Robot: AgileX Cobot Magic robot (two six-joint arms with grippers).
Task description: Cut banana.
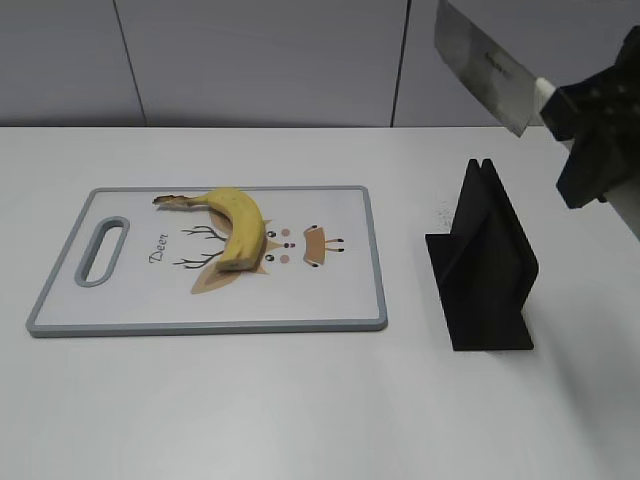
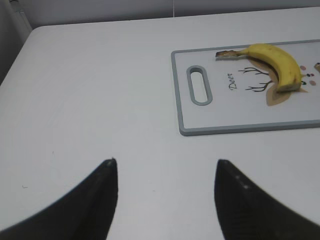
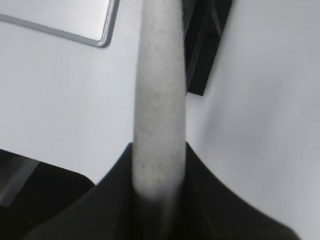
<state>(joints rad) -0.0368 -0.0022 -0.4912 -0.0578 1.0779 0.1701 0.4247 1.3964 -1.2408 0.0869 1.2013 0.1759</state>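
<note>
A yellow banana (image 1: pixel 238 226) lies whole on the white cutting board (image 1: pixel 120 300), its stem pointing left; it also shows in the left wrist view (image 2: pixel 280 62). My right gripper (image 1: pixel 585 130) is shut on a cleaver's handle and holds the knife (image 1: pixel 485 65) high above the table at the upper right, blade pointing up-left. In the right wrist view the knife's handle (image 3: pixel 160 90) runs up between the jaws (image 3: pixel 159 155). My left gripper (image 2: pixel 165 170) is open and empty over bare table, left of the board (image 2: pixel 230 127).
A black knife stand (image 1: pixel 485 265) sits right of the board, below the raised knife; it also shows in the right wrist view (image 3: pixel 202 45). The board has a handle slot (image 1: pixel 103 250) at its left end. A grey wall runs behind the table.
</note>
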